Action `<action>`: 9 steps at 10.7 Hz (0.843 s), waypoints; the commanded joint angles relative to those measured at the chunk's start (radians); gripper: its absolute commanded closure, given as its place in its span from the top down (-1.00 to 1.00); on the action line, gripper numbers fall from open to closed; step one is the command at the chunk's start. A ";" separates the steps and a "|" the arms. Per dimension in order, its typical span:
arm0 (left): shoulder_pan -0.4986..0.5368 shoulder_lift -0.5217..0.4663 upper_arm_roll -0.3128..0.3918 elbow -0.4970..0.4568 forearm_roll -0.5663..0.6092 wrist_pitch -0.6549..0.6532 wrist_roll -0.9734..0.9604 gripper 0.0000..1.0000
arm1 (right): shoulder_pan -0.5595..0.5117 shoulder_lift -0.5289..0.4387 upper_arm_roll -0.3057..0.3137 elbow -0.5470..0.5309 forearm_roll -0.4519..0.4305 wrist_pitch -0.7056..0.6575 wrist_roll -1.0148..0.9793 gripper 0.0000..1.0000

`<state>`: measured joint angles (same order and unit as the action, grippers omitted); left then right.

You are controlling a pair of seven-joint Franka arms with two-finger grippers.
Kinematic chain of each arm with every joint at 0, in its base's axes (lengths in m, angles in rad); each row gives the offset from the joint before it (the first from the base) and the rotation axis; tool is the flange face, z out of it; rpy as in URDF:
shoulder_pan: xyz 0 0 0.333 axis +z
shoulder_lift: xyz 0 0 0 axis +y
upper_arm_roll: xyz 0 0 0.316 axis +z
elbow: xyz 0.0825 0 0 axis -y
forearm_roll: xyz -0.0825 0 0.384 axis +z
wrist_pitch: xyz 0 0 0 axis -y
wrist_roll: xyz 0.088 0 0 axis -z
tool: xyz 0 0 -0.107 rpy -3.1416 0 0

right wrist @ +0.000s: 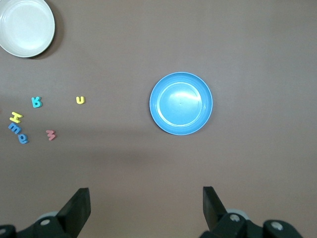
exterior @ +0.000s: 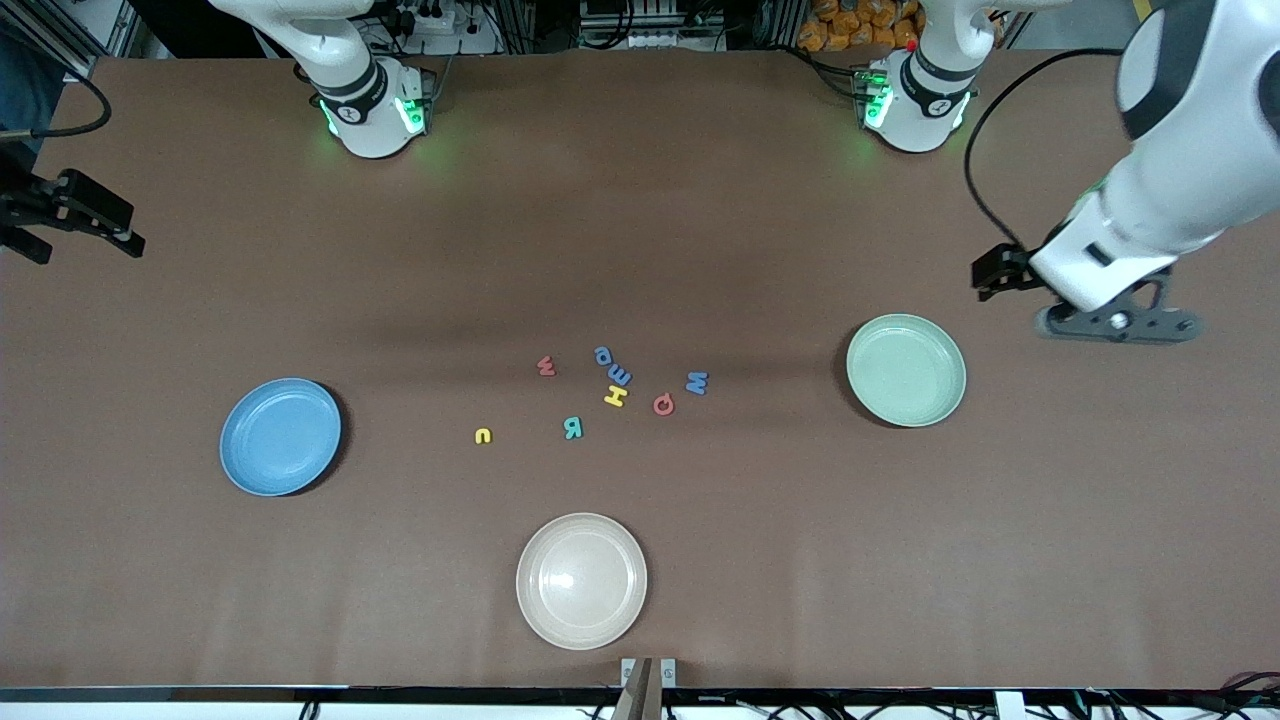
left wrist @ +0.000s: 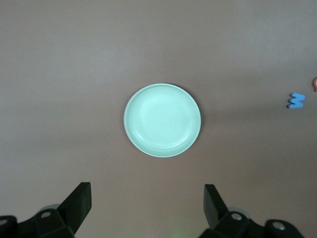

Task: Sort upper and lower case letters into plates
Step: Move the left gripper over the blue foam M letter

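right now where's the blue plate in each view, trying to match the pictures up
Front view: the blue plate lies toward the right arm's end of the table, empty, well apart from the letters.
Left wrist view: not in it; only the pale green plate and a blue letter show.
Right wrist view: mid-picture, above the open right gripper.
Shared landmark: the yellow letter u, the letter closest to this plate.

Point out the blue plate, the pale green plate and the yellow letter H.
blue plate [exterior: 280, 437]: front view, on its bare centre.
pale green plate [exterior: 906, 370]: front view, on its bare centre.
yellow letter H [exterior: 615, 397]: front view, on the letter's crossbar.
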<state>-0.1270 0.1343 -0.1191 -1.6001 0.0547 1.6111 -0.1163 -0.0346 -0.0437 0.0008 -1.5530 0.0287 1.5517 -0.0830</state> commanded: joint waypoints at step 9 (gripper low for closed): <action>-0.183 0.434 -0.100 0.012 -0.012 0.498 -0.098 1.00 | -0.014 0.010 0.010 0.004 0.017 -0.012 0.003 1.00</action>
<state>-0.2906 0.5122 -0.2250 -1.6067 0.0539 2.0599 -0.1516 -0.0345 -0.0357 0.0029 -1.5565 0.0305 1.5491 -0.0830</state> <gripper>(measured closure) 0.000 0.000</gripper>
